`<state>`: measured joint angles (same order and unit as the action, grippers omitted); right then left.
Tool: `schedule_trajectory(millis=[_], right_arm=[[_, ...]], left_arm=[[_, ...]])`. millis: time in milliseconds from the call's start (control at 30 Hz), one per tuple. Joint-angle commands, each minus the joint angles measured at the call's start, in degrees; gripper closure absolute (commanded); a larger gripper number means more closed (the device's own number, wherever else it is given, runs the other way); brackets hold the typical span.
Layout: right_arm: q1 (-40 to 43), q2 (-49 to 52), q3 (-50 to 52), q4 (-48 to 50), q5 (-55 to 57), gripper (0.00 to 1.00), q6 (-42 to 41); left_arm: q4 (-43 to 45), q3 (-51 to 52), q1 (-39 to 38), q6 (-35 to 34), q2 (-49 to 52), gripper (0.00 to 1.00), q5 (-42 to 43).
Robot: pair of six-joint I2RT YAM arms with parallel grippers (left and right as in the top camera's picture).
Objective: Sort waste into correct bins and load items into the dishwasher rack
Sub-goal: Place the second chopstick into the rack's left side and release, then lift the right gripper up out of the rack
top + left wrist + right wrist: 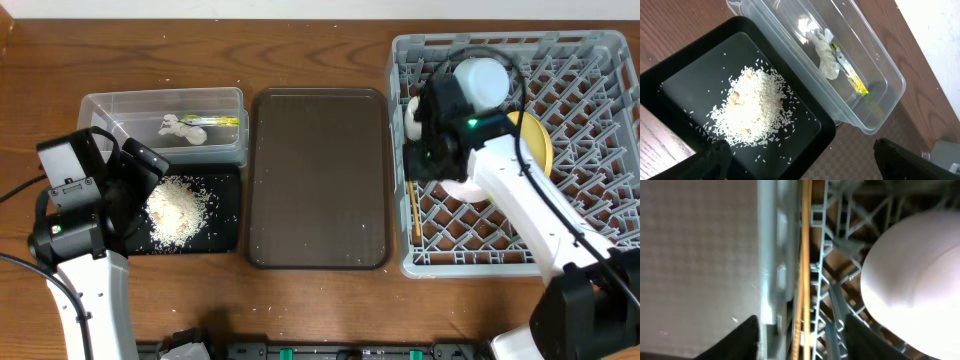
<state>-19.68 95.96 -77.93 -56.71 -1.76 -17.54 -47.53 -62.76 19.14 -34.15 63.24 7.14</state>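
Fingers [735, 340] of my right tool [800, 340] sit at the bottom of the wrist view, spread wide and gripping nothing. They straddle the left wall of the rack [772, 255].

Grey crate, lattice floor, upright pegs, at the right of the counter [320, 40]. All the dishes I can see are inside it. The brown serving tray [318, 180] lies between it and the bins. The clear tub [120, 100] is at back left, with the black tray [225, 215] right against its front.

The yellow plate [540, 140] is mid-rack, partly under my right arm. Behind it is a pale bowl [482, 82], dome up. The white bowl [910, 280] is smooth and glossy, close beside my inner finger. The cup [412, 115] is small and white, by the left wall.

The chopsticks [805, 255] are thin pale wood, lying together lengthwise just inside that wall.

Step in hand, by my judgement: leaving them there. To do it well I should rise straight up with the tool kept spread. One finger is outside the wall and one inside, so any sideways drift could hook the wall or nudge the bowl.

The crumbs [752, 112] are an off-white heap in the black tray, with loose grains scattered round it. The paper scrap [822, 52] and the yellow-green wrapper [850, 75] lie touching in the tub. My left tool [800, 150] hangs above, spread, holding nothing.
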Motion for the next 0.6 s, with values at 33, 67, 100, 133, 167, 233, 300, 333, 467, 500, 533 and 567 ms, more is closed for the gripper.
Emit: schedule_trajectory(millis=[33,67,100,133,167,233,300,333,467,500,533,567], right_arm=[[0.5,-1.9,-8.3,-1.9,-1.0,0.41,1.4],[0.5,-2.2,-10.3,-2.8,-1.9,0.40,2.0],[0.5,-2.4,-11.6,-3.3,-2.5,0.38,2.0],[0.5,-2.7,-13.0,-3.8,-3.3,0.37,2.0],[0.5,-2.8,-14.3,-4.3,-4.3,0.37,2.0],[0.5,-3.1,-15.7,-4.7,-5.8,0.37,2.0],[0.4,-3.4,-16.2,-4.6,-7.4,0.37,2.0],[0.3,-3.4,-16.2,-4.5,-7.6,0.37,2.0],[-0.7,-3.4,-16.1,-4.9,-7.7,0.37,2.0],[-1.1,-3.4,-16.1,-4.9,-7.7,0.36,2.0],[-1.6,-3.4,-16.1,-5.0,-7.7,0.36,2.0],[-2.1,-3.4,-16.1,-5.1,-7.7,0.36,2.0]], left_arm=[[0.0,-0.9,0.3,0.0,0.1,0.06,-0.3],[0.0,-0.9,0.3,0.0,0.1,0.06,-0.3],[0.0,-0.9,0.3,0.0,0.1,0.06,-0.3],[0.0,-0.9,0.3,0.0,0.1,0.06,-0.3],[0.0,-0.9,0.3,0.0,0.1,0.06,-0.3],[0.0,-0.9,0.3,0.0,0.1,0.06,-0.3],[0.0,-0.9,0.3,0.0,0.1,0.06,-0.3],[0.0,-0.9,0.3,0.0,0.1,0.06,-0.3],[0.0,-0.9,0.3,0.0,0.1,0.06,-0.3],[0.0,-0.9,0.3,0.0,0.1,0.06,-0.3],[0.0,-0.9,0.3,0.0,0.1,0.06,-0.3],[0.0,-0.9,0.3,0.0,0.1,0.06,-0.3]])
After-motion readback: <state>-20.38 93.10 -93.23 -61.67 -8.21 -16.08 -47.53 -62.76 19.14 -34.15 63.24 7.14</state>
